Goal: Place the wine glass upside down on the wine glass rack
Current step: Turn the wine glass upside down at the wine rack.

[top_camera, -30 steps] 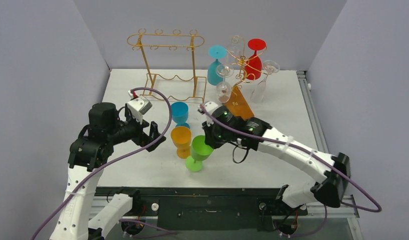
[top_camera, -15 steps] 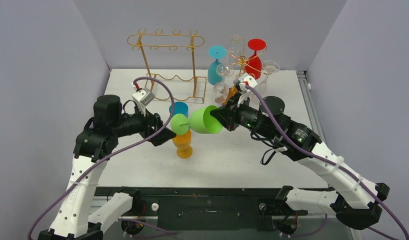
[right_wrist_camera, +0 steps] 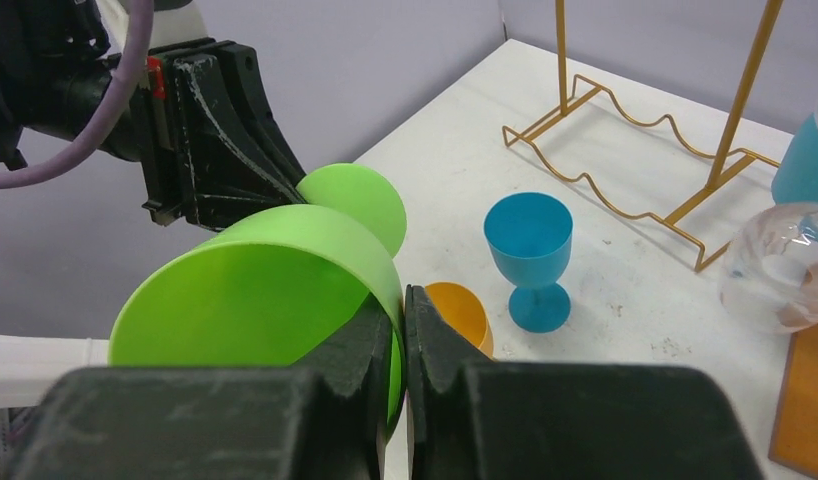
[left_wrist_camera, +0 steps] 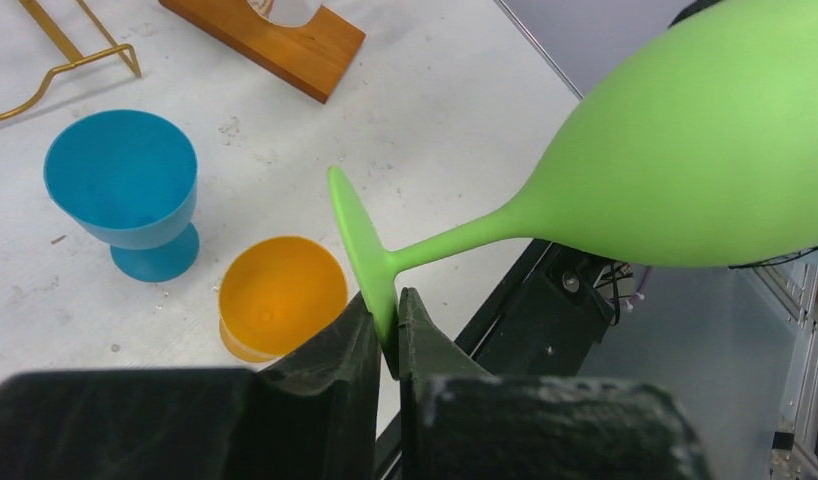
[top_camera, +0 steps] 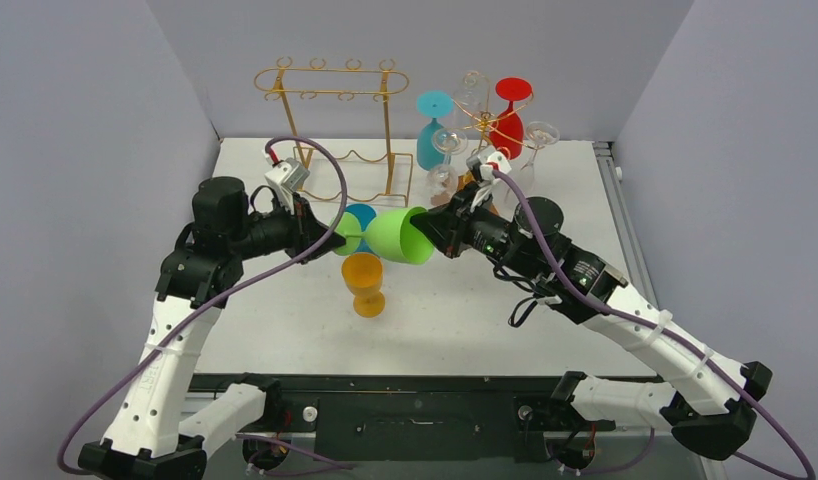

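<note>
- Since half a second ago my left gripper (left_wrist_camera: 387, 325) has closed in: its fingers now pinch the foot of the green wine glass (left_wrist_camera: 685, 150).
- I see the glass lying sideways in the air, above the orange cup (left_wrist_camera: 280, 295) and blue cup (left_wrist_camera: 120, 180).
- My right gripper (right_wrist_camera: 403, 330) is clamped on its rim.

right gripper (right_wrist_camera: 403, 340): your two fingers pinch the rim of the green wine glass (right_wrist_camera: 255, 290), one inside the bowl, one outside.
green wine glass: it lies sideways, mouth facing you, foot pointing toward 11 o'clock.
left gripper (right_wrist_camera: 290, 187): at 10 o'clock, tips at the foot's edge.
blue goblet (right_wrist_camera: 528, 245): upright at 3 o'clock.
orange cup (right_wrist_camera: 463, 312): upright at 5 o'clock, partly behind your finger.
gold rack (right_wrist_camera: 635, 120): at 1 o'clock on the table (right_wrist_camera: 625, 300).
</note>
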Controlling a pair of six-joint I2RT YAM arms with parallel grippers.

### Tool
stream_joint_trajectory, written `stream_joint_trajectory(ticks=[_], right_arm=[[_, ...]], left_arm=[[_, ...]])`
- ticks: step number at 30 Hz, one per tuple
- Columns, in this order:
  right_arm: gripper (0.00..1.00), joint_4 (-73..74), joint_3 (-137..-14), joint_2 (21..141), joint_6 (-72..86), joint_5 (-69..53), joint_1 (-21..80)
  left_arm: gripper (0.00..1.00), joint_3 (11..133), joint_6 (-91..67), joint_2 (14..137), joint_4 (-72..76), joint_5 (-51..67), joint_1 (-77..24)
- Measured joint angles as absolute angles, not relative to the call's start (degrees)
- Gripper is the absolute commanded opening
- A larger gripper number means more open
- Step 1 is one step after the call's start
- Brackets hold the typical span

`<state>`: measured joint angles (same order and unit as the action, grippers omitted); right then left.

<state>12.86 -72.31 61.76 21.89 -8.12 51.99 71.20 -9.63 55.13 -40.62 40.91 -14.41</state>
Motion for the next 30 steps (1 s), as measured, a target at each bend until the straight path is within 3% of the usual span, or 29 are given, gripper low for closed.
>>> stream_joint_trajectory(ticks=[4, 8, 17, 23, 30], right_arm=[[0.48, 13.8, -70.8, 61.2, 21.8, -9.1, 51.9], [0.67, 18.1, -69.5, 59.0, 19.6, -9.9, 51.7], [0.78, 27.6, -70.2, 50.6, 14.7, -13.0, 46.7], [0.79, 17.6, -69.3, 54.6, 18.1, -22.6, 46.9], [0.79, 9.4, -66.0, 62.2, 20.2, -29.4, 49.4]], left_arm=[[0.0, 73.0, -9.0, 57.1, -40.1, 38.7, -14.4], [0.0, 76.6, 0.1, 58.0, -40.0, 35.8, -14.9], [0.0, 74.9, 32.1, 51.1, -33.7, 26.1, -26.3], [0.0, 69.8, 51.8, 46.8, -29.4, 20.9, -37.6], [0.0, 67.9, 63.5, 47.2, -25.7, 18.3, -41.5]])
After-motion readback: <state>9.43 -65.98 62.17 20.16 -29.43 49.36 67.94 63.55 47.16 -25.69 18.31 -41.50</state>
